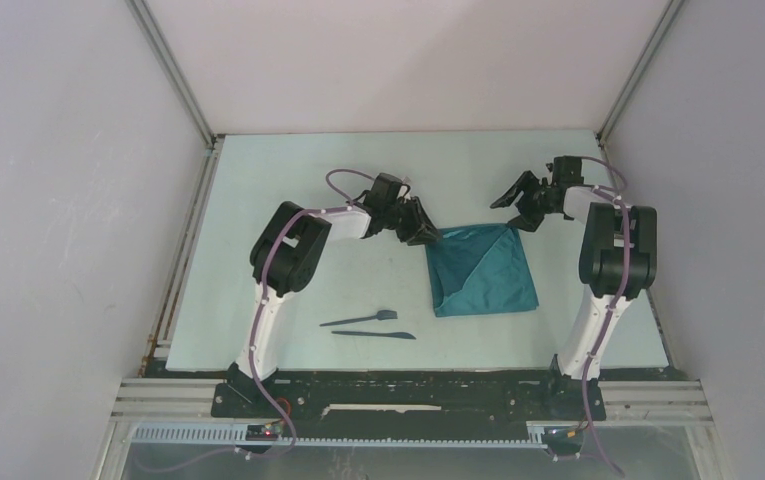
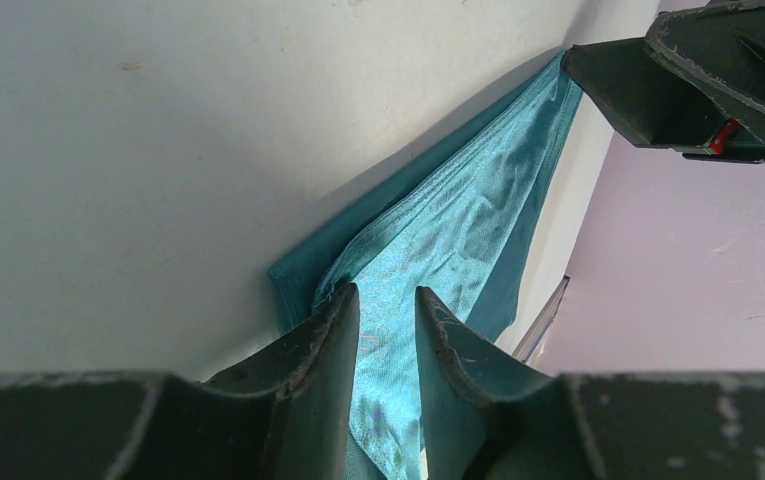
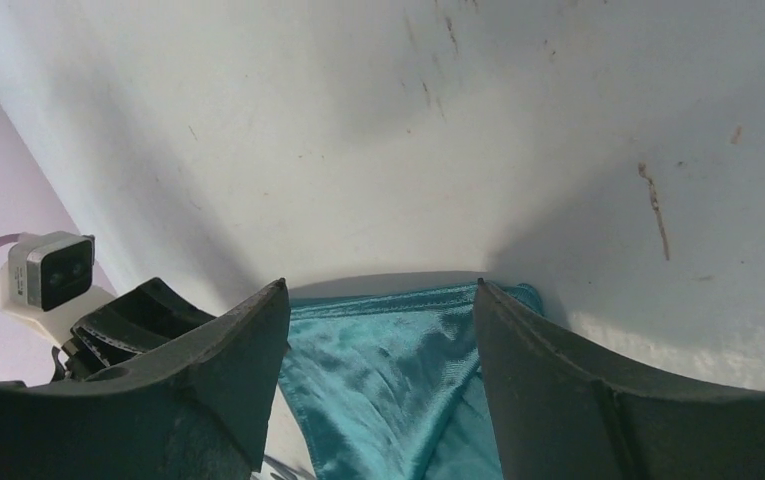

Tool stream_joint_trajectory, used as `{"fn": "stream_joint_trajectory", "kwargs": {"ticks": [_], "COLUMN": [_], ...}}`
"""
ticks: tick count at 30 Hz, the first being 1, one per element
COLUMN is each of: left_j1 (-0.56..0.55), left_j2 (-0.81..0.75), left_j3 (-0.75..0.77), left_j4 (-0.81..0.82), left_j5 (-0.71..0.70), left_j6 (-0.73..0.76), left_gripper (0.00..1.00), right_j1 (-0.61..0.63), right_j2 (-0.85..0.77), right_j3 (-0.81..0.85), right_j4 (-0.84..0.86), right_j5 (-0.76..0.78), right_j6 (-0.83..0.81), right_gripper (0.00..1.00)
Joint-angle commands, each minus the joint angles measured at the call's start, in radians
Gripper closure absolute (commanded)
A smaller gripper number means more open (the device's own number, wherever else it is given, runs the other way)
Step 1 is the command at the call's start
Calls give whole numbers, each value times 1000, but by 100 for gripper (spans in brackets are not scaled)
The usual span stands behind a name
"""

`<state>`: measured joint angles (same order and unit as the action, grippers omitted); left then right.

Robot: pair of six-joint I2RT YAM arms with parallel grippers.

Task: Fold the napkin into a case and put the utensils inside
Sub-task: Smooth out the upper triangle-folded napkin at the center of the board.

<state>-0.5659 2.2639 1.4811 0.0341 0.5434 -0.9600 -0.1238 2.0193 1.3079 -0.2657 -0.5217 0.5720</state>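
A far corner of the napkin (image 1: 483,272) lies by the part-open left tool (image 1: 421,230). The right tool (image 1: 521,208) is spread wide just over the other far corner.

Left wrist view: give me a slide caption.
Left gripper sits part open at a raised layer of the teal napkin on the white table.

A plain teal-green napkin (image 1: 482,270), with no pattern, lies on a pale mint tabletop (image 1: 288,190). Seen close up, its cloth shines a brighter turquoise. The fork (image 1: 360,320) and knife (image 1: 374,335) are dark navy-black. The arms (image 1: 290,248) are white and black, with lilac cables (image 1: 341,176). The left pincer (image 1: 424,232) and right pincer (image 1: 516,208) are charcoal black, scuffed pale along their edges.
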Motion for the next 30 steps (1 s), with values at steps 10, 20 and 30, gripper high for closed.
{"fn": "stream_joint_trajectory", "kwargs": {"ticks": [10, 20, 30], "left_j1": [3, 8, 29], "left_j2": [-114, -46, 31], "left_j3": [60, 73, 99], "left_j4": [-28, -28, -85], "left_j5": [53, 51, 20], "left_j6": [38, 40, 78], "left_gripper": [53, 64, 73], "right_j1": [18, 150, 313], "right_j2": [-219, -406, -362], "right_j3": [6, -329, -560], "right_j4": [-151, 100, 448], "right_j5": [161, -264, -367], "right_j6": [-93, 62, 207], "right_gripper": [23, 22, 23]}}
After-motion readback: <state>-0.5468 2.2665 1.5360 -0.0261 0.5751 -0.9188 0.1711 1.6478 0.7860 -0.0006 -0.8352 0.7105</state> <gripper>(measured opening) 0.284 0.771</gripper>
